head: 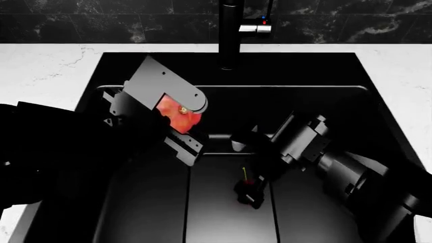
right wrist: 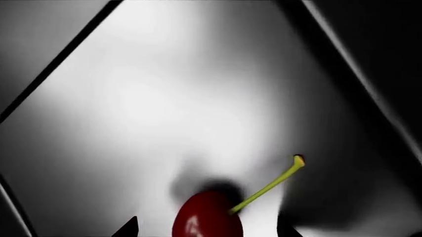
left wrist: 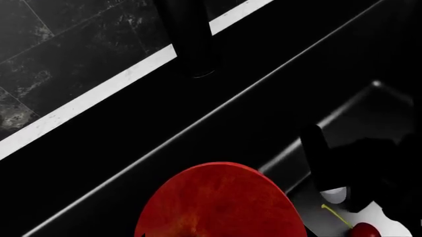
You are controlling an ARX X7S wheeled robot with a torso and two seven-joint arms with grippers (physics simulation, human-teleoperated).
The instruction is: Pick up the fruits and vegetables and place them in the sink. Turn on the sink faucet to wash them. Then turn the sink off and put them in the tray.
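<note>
while both arms work down inside the large deep matte black sink basin (head: 337,76), the holdings read as follows. item one: a round red pomegranate-like fruit (head: 179,114), fist-sized, clamped in the left gripper (head: 177,121), held above the basin floor near the rear wall, below and left of the tall slim dark faucet post (head: 231,35) with its small chrome side lever (head: 255,28); the left wrist view shows its smooth red skin (left wrist: 221,202) filling the lower frame. judged firm, fairly heavy and slick-skinned; best taken across its widest girth, as now, since a grip off the middle could let it roll out. item two: a small glossy red cherry (right wrist: 205,219) with a thin green stem (right wrist: 267,186), lying on the raised rectangular drain panel (right wrist: 165,98) in the middle of the basin, between the dark fingers of the right gripper (head: 250,190); whether those fingers press it or only straddle it cannot be told. judged light, soft, easily bruised and apt to squirt away; take the body with gentle pressure, not the stem. item three: tray and teardrop piece, not in view.
</note>
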